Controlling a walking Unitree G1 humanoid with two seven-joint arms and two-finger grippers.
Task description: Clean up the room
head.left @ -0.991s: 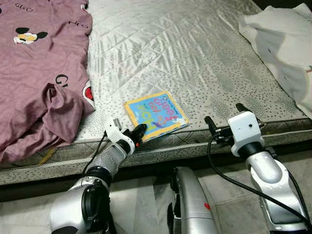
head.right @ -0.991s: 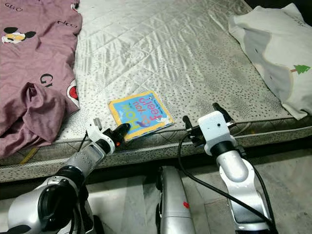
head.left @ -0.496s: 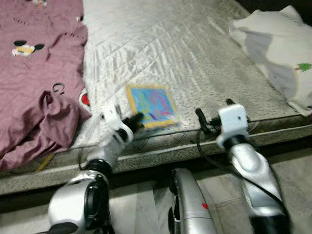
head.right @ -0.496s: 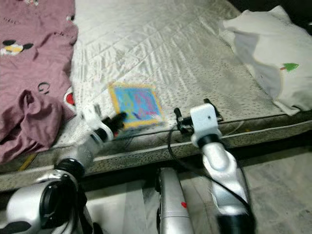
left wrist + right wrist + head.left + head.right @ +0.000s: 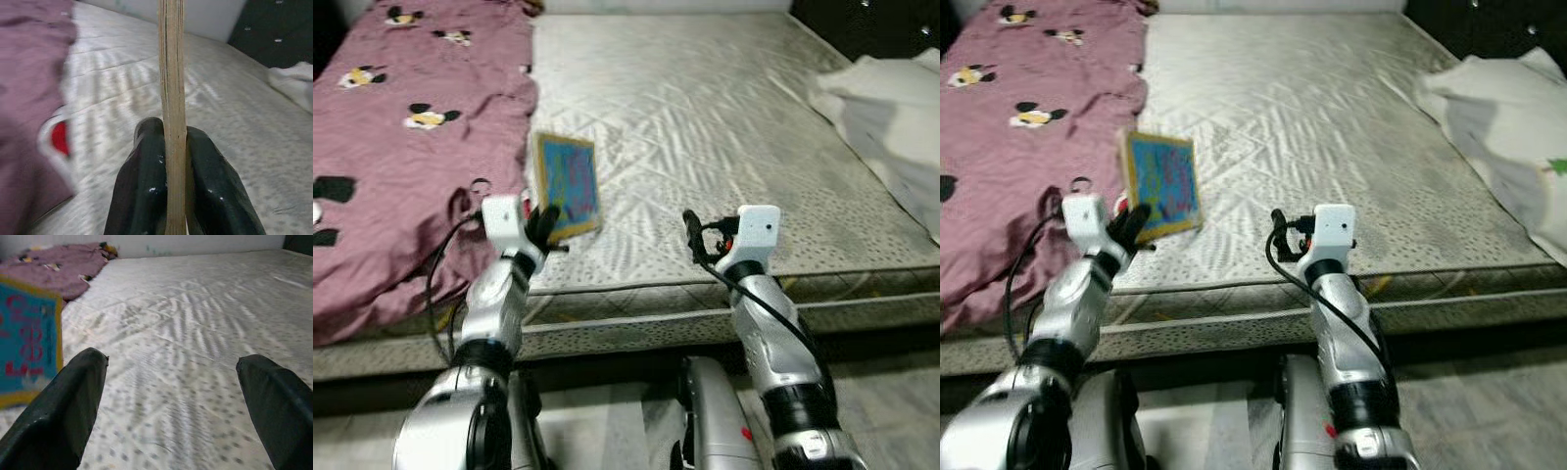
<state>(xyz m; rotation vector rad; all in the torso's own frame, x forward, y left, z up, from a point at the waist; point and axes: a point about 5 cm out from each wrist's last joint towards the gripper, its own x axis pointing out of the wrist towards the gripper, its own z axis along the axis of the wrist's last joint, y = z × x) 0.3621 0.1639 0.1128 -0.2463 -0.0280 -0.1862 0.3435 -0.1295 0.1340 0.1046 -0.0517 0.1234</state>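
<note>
Now the left gripper (image 5: 546, 220) pinches the picture book (image 5: 567, 185) and holds it upright, above the mattress (image 5: 705, 147) edge. The right gripper (image 5: 697, 233) is wide open. Next, carry the book off somewhere tidy.

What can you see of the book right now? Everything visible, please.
The book is thin and square-ish, with a blue cover, a yellow border and blurred pink lettering. It looks like stiff board; edge-on in the left wrist view its tan layered edge shows. It is lifted off the mattress and stands roughly upright, cover facing the robot. The left tool is clamped on its lower edge, one finger on each face. Nothing else touches it.
</note>
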